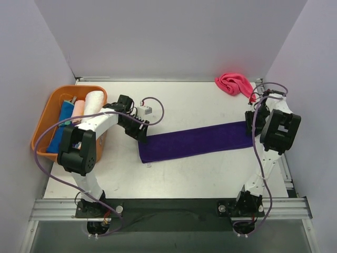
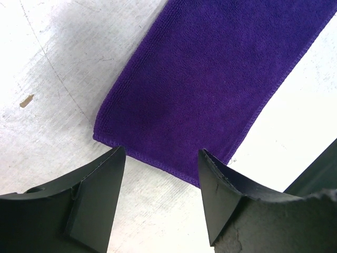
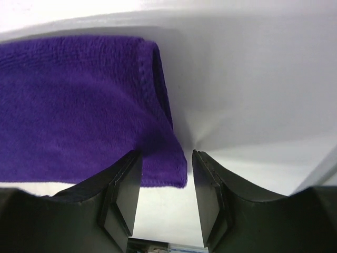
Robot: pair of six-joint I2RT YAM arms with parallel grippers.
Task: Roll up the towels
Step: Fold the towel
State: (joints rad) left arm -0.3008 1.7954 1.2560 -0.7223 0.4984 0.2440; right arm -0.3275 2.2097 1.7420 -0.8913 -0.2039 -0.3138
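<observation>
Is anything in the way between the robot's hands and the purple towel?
No, nothing I can see. The left hand is open right at one end of the purple towel, and the right hand is open at the other end.

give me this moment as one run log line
purple towel: flat, unrolled strip | left gripper: open at its left end | right gripper: open at its right end | pink towel: bunched, far right
</observation>
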